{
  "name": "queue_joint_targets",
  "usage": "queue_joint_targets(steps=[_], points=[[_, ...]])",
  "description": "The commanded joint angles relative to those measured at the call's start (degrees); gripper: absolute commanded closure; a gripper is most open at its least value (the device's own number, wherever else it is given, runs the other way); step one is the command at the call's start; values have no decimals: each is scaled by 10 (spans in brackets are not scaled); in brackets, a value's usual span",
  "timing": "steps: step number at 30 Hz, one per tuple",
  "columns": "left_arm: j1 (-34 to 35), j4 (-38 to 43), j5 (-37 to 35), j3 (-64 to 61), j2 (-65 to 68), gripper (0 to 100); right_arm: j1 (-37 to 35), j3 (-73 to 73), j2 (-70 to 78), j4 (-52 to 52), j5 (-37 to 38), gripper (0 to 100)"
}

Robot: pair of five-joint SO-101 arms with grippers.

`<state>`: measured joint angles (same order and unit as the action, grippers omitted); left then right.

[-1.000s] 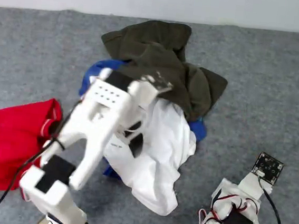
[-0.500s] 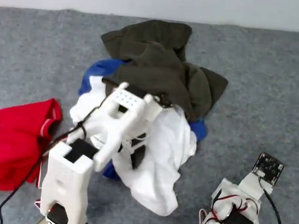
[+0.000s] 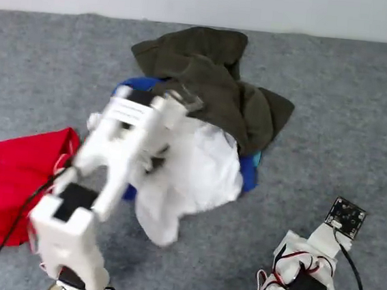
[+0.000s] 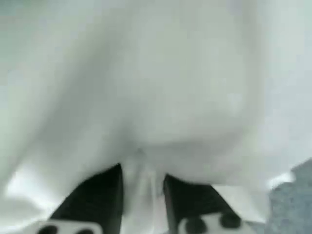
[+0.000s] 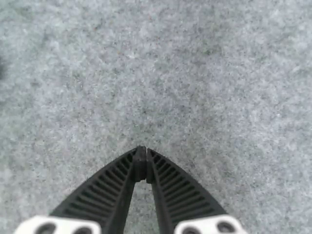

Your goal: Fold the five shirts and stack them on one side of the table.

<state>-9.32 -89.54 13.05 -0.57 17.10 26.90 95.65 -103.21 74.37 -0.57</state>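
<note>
1. Pinching a fold of the white shirt (image 3: 204, 173), the left gripper (image 4: 141, 170) sits above the pile, and its arm (image 3: 102, 170) slants up from the near-left edge.
2. The right gripper (image 5: 141, 165), jaws pressed together, hangs over bare table (image 5: 204, 73) at the near right.
3. The white shirt bunches mid-table on the blue shirt (image 3: 248, 173), touching the olive shirt (image 3: 213, 85) behind.
4. The red shirt (image 3: 12, 175) lies at the left edge; open table spreads right of the pile.

no readable text, no labels, no numbers, no signs on anything
</note>
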Motion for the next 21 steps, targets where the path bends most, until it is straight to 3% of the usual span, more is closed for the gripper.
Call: queue_joint_targets(steps=[1,12,21], points=[[99,-3,2,7,-129,987,9,8,-1,2,-4,987],[382,8,4,10,-405,987,9,8,-1,2,-4,987],[589,85,4,7,-498,987,9,8,-1,2,-4,987]])
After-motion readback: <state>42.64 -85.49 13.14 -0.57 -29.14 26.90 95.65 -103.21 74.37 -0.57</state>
